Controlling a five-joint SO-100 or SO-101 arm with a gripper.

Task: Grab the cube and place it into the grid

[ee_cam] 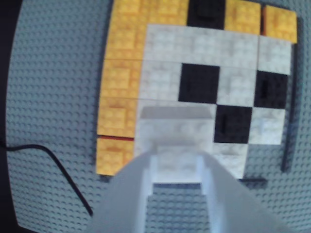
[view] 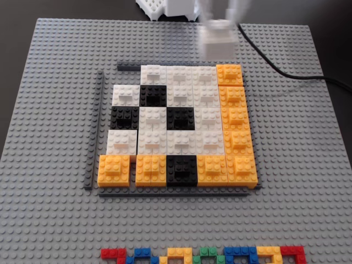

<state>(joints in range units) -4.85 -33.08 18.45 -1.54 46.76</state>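
Note:
The cube (view: 218, 39), a white Lego block, hangs blurred above the far edge of the baseplate, just beyond the grid's far right orange corner. My gripper (view: 219, 25) is shut on it from above. In the wrist view, the cube (ee_cam: 175, 128) sits between my white fingers (ee_cam: 141, 184), which clamp its raised top brick; the gripper (ee_cam: 177, 162) hovers over the far edge of the grid (ee_cam: 218, 53). The grid (view: 179, 129) is a mosaic of white, black and orange blocks. Its far left corner cell (view: 126, 75) shows bare grey plate.
The grey studded baseplate (view: 49, 110) carries everything. A black cable (view: 286, 71) crosses its far right corner. A loose dark grey strip (view: 94, 132) lies left of the grid. A row of multicoloured bricks (view: 203, 256) lines the near edge. White arm parts (view: 165, 6) stand at the back.

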